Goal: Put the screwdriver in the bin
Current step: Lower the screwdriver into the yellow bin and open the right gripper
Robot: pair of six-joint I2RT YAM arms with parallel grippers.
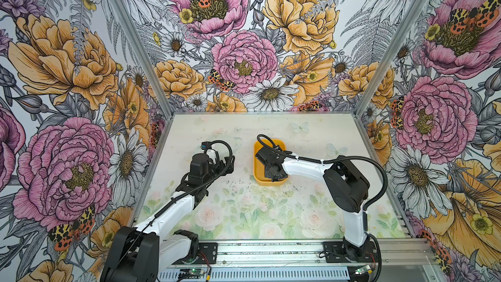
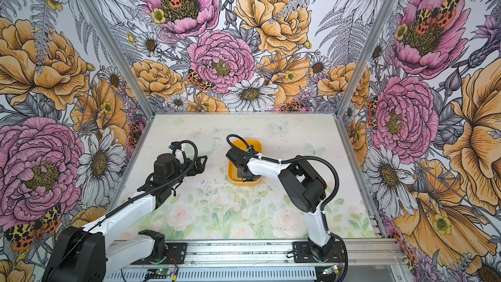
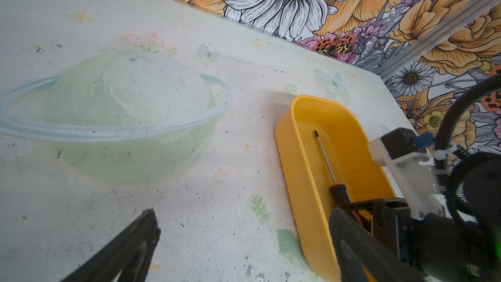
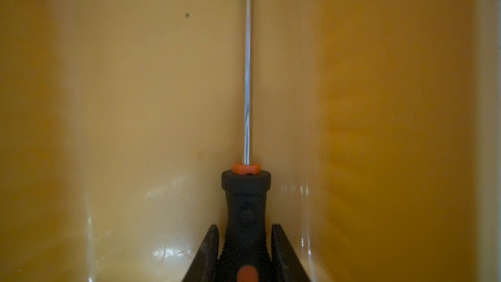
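We see the screwdriver (image 4: 247, 77) inside the bin (image 3: 298, 164), running along its length. It is slim, with a bright metal shaft, a dark tip and a black handle with an orange collar. The right hand (image 4: 247, 242) pinches its handle. We cannot tell whether it touches the floor. The bin is yellow-orange, shallow and round-cornered, and it sits on the counter (image 3: 217, 199).

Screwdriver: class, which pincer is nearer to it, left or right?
Right. The right pincer is shut on the screwdriver handle inside the bin; the left pincer hangs open above the table beside the bin.
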